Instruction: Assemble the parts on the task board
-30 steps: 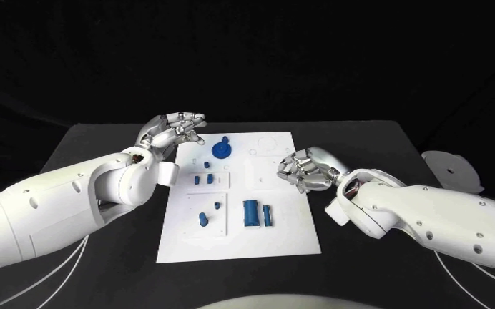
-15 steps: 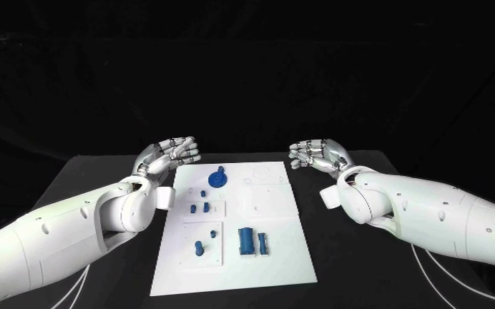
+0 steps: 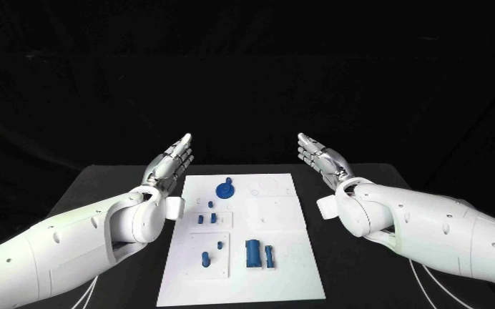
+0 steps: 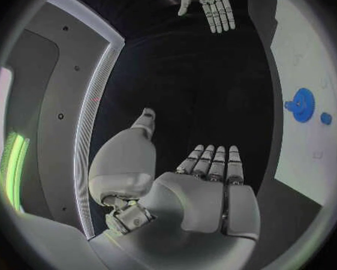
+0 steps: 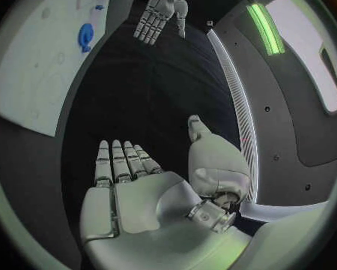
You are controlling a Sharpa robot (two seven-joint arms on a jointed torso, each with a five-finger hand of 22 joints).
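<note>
**Both hands clear of the board, fingers now flat**

Curled a second ago, both hands have straightened. Left hand [image 3: 172, 162] is spread wide, holding nothing, beside the task board [image 3: 278, 252]. On the board, the blue round part [image 3: 224, 191] and several small blue parts [image 3: 258, 253] lie loose; assembly looks barely begun. Right hand [image 3: 320, 157] likewise flat and empty. Nothing blocks access.

Task board [image 4: 307, 72] cut off at right rim of left wrist view. Small blue parts [image 3: 209, 218] at frame centre too small for shape identification.
</note>
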